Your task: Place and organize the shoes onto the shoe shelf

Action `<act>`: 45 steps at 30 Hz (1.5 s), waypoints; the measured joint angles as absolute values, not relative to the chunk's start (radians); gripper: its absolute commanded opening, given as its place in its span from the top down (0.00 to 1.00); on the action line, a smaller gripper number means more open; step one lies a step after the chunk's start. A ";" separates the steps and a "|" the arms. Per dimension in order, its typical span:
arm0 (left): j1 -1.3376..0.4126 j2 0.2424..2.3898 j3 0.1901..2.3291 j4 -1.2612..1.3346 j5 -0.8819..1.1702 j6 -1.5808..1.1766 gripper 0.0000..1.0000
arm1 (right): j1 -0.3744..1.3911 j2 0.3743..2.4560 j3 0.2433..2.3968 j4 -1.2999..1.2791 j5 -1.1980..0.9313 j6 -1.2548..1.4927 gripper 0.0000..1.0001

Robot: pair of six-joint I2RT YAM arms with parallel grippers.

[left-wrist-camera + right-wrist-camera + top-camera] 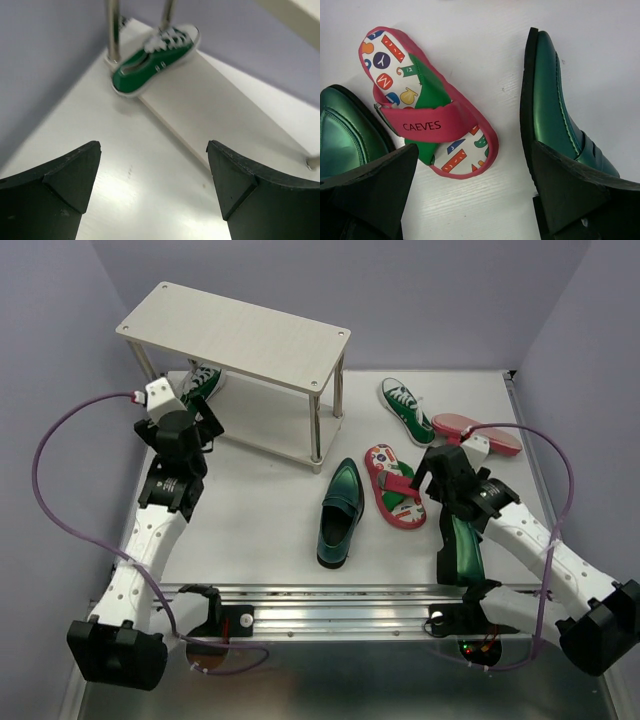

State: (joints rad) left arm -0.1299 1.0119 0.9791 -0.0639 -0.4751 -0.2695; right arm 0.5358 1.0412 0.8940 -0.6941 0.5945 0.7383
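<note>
Left gripper point(152, 145) spread wide, empty, above bench point(260, 510) facing shoe shelf point(235, 330). Green sneaker point(150, 62) on lower board at left end, heel overhanging edge beside leg. Right gripper point(474, 146) likewise spread, nothing held, above red flip-flop point(427, 115) (strap reads CAEVES), flanked by first loafer point(345, 130) and second loafer point(555, 100). Second sneaker point(405, 408), second flip-flop point(478, 432) on bench right of shelf.

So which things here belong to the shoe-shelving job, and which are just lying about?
Job: shoe shelf; sneaker on its lower board; sneaker on the table; centre loafer; right loafer; near flip-flop; far flip-flop.
Lying about: purple cables; metal rail at the near edge.
</note>
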 measured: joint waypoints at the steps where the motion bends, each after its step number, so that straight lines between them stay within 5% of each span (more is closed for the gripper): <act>1: -0.165 0.999 0.968 -0.087 -0.478 -0.285 0.01 | 0.526 1.054 0.899 -0.697 0.586 0.738 0.00; 13: -0.332 0.872 0.919 -0.302 -0.506 -0.476 0.01 | 0.268 1.312 1.090 -0.633 0.388 0.633 0.00; 35: -0.341 0.846 0.952 -0.428 -0.497 -0.488 0.01 | 0.255 2.177 1.929 -0.584 0.353 0.341 0.20; 39: -0.341 0.842 0.966 -0.440 -0.497 -0.487 0.01 | 0.255 2.347 2.085 -0.642 0.375 0.316 0.42; 45: -0.341 0.839 0.967 -0.454 -0.498 -0.487 0.01 | 0.246 2.354 2.080 -0.684 0.360 0.310 0.99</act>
State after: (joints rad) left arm -0.3412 0.8394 0.9668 -0.4541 -0.4980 -0.4873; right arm 0.2462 2.3535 2.0796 -0.6838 0.3599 0.3103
